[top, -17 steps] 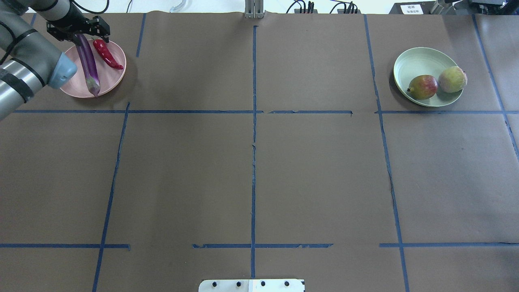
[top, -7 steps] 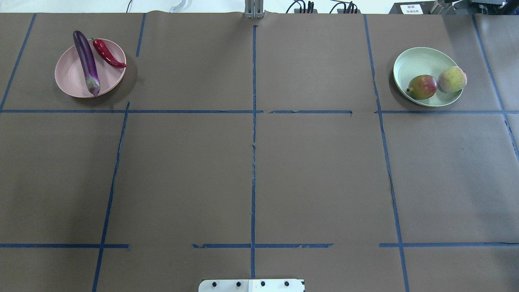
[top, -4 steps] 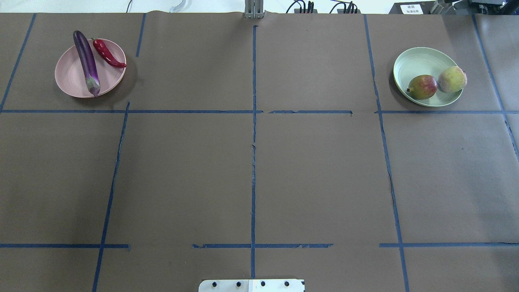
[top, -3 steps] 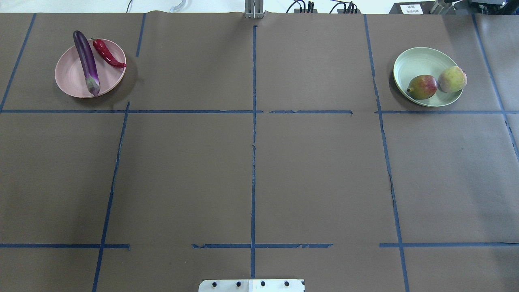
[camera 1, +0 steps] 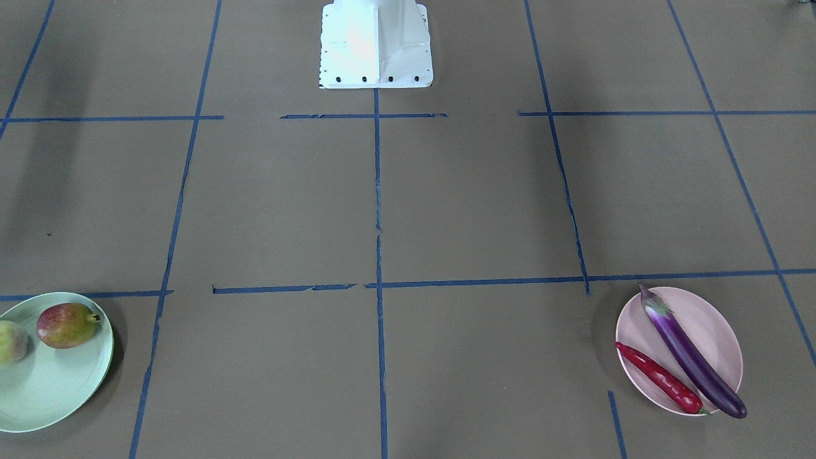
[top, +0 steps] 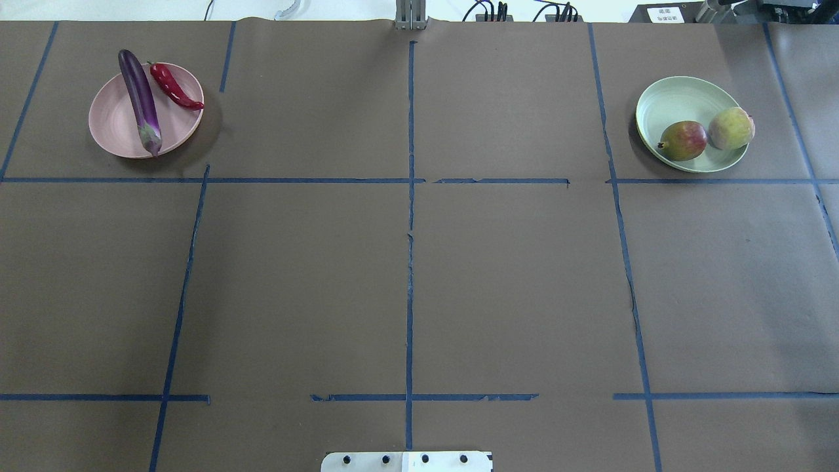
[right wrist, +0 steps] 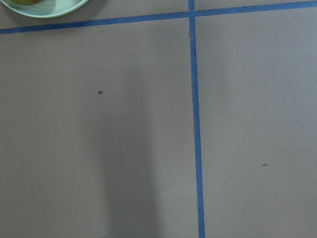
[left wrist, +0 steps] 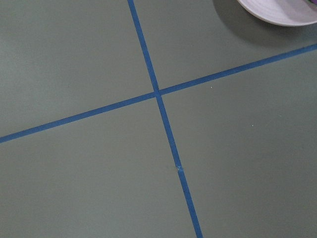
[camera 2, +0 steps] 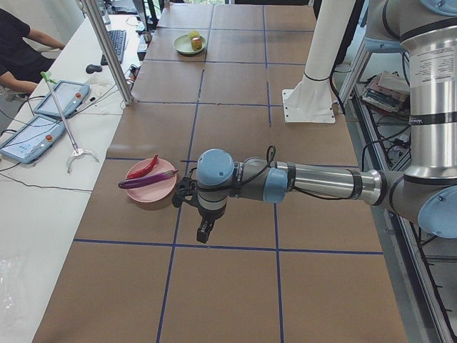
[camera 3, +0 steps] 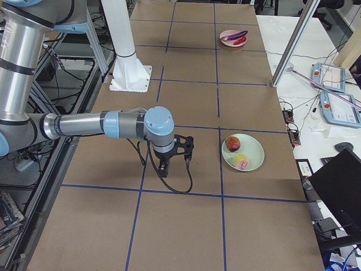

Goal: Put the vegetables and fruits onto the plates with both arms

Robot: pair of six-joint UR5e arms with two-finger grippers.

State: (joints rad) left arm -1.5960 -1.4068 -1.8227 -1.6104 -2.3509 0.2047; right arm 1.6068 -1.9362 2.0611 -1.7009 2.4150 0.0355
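The purple eggplant (top: pixel 139 101) and red chili pepper (top: pixel 172 86) lie on the pink plate (top: pixel 115 128) at the far left. The red-yellow-green fruit (top: pixel 683 140) and the peach (top: pixel 730 128) sit on the green plate (top: pixel 675 98) at the far right. Neither gripper shows in the overhead or front views. In the left side view my left gripper (camera 2: pixel 203 233) hangs above the table near the pink plate (camera 2: pixel 146 191). In the right side view my right gripper (camera 3: pixel 164 170) hangs near the green plate (camera 3: pixel 252 153). I cannot tell whether either is open or shut.
Brown paper with blue tape lines (top: pixel 410 229) covers the table. The white base block (camera 1: pixel 376 44) stands at the near edge. A metal post (top: pixel 411 13) and cables are at the far edge. Tablets (camera 2: pixel 61 100) and a seated person (camera 2: pixel 21 43) are beside the table.
2.5 s ago my left arm and gripper were over the eggplant on the pink plate; they have since left the overhead view. The produce and plates have not moved.
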